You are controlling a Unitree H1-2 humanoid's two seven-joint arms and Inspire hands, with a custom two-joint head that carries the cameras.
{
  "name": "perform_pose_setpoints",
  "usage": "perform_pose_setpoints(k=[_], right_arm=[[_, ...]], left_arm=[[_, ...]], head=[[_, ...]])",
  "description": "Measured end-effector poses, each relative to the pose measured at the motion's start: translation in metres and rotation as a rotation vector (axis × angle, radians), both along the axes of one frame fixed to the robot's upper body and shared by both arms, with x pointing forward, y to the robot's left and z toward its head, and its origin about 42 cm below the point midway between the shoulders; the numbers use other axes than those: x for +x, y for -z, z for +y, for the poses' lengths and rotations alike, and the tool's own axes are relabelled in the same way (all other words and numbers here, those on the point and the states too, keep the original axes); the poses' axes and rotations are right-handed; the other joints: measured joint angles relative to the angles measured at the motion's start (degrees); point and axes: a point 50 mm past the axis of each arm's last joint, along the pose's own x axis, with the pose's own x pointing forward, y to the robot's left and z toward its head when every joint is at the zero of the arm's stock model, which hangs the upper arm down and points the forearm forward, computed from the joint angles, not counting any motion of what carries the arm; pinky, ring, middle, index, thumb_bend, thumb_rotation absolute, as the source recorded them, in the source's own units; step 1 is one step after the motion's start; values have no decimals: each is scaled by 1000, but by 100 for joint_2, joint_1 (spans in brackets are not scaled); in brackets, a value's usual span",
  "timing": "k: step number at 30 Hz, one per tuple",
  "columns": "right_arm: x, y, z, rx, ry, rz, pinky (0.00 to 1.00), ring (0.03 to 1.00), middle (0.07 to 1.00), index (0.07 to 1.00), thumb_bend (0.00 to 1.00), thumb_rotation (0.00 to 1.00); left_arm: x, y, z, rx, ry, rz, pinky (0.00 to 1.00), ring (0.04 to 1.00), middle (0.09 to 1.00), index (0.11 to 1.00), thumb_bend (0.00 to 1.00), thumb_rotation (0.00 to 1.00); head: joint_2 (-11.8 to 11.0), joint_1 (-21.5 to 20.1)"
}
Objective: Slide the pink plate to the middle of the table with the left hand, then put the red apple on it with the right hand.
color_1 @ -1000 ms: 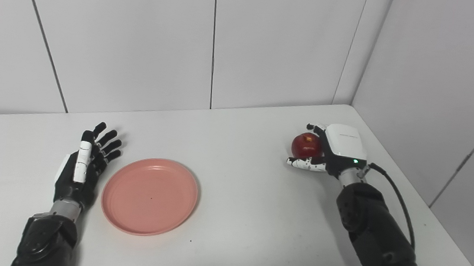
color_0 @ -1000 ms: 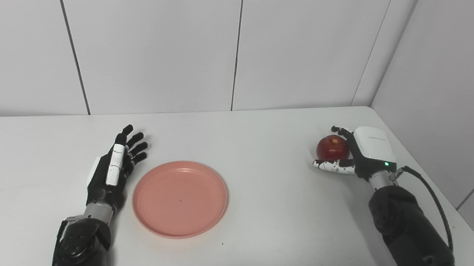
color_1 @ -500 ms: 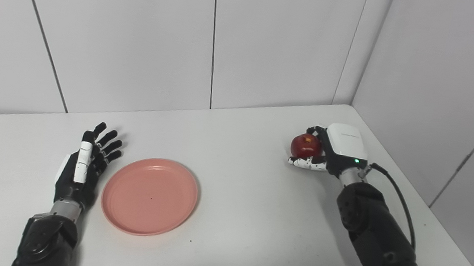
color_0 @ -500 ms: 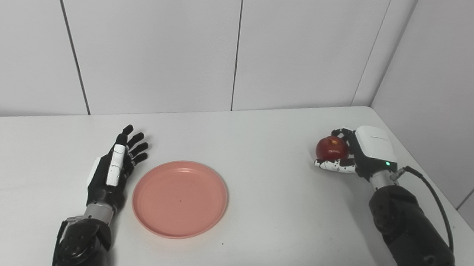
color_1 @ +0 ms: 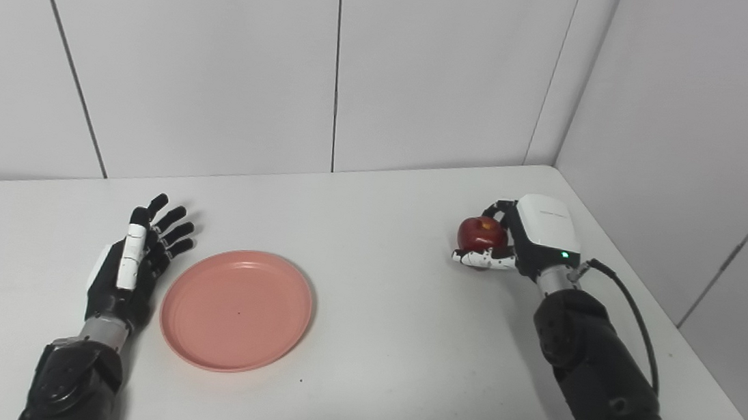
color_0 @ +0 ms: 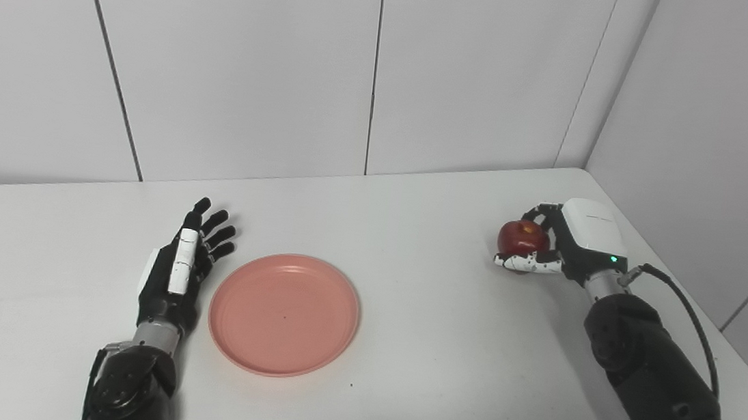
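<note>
Landmark: the pink plate (color_0: 284,314), lying flat on the white table (color_0: 398,391), nothing on it.

Nearest the camera, the left forearm comes up from the bottom edge, just left of the plate. The left hand (color_0: 180,267) lies beside the plate's left rim, fingers straight and spread, pointing away toward the wall. It holds nothing. Whether its edge touches the rim cannot be told; a thin strip of table seems to show between them.

Also near, well to the right of the plate, the right forearm, black, rises from the bottom right corner. A dark cable (color_0: 686,315) loops from its wrist back along the arm.

Farther out, right of the plate and beyond it, the right hand (color_1: 522,241) is clamped on the red apple (color_1: 479,232): fingers curl over the top and far side, the white thumb sits under the near side. The apple appears raised slightly off the table, a shadow below it; contact is not certain. A green light shows on the white back of the hand.

Between plate and apple the table is bare white surface.

Farthest: white panelled walls (color_0: 258,55) behind the plate and along the table's right side, meeting in a corner beyond the apple.
</note>
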Motion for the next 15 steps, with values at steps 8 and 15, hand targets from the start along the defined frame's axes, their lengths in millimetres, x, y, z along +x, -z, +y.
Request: perform_pose_setpoints(k=[8, 15], right_arm=[[0, 0, 0, 7, -2, 2, 153, 213, 314, 556, 556, 448], [0, -3, 3, 9, -19, -4, 149, 208, 312, 569, 564, 449]], left_arm=[[0, 0, 0, 0, 0, 0, 840, 847, 891, 924, 910, 882], [0, 0, 0, 0, 0, 0, 842, 843, 887, 921, 899, 878]], head=[[0, 9], [0, 9]])
